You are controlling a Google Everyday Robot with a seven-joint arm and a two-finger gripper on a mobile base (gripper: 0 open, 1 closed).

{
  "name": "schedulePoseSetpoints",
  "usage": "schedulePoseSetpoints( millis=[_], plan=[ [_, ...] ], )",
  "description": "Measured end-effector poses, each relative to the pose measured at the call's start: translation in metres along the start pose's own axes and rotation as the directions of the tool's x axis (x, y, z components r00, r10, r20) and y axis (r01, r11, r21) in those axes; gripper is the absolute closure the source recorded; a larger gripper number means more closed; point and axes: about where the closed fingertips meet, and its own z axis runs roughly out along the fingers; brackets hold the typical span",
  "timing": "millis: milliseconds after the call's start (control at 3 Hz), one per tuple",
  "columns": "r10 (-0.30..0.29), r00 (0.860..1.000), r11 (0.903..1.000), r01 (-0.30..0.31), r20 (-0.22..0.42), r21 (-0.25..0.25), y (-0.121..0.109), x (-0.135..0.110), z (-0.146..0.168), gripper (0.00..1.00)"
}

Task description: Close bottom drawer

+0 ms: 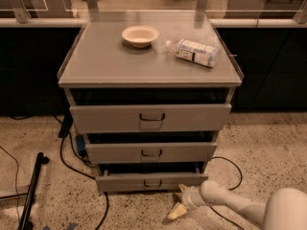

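Front of bottom drawer stands slightly proud of the cabinet. The floor directly before it is open. The claw is low, just below the drawer's right end, and its arm runs off to the right (that side is occupied). A black cable drops past the drawer's left corner, and a cable loop lies to its right. A dark stand is well left. The middle drawer is just above, across a narrow dark gap.

The arm runs off lower-right — gripper near bottom drawer.
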Motion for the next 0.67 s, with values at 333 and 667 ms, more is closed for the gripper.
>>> schedulePoseSetpoints(
  millis=[333, 667],
  plan=[
    [0.028, 0.999, 0.9979, -0.03, 0.023, 0.057, -0.0575, -0.0223, -0.0081, 0.0],
    [0.028, 0.999, 0.9979, -0.03, 0.023, 0.057, -0.0575, -0.0223, -0.0081, 0.0]
  ],
)
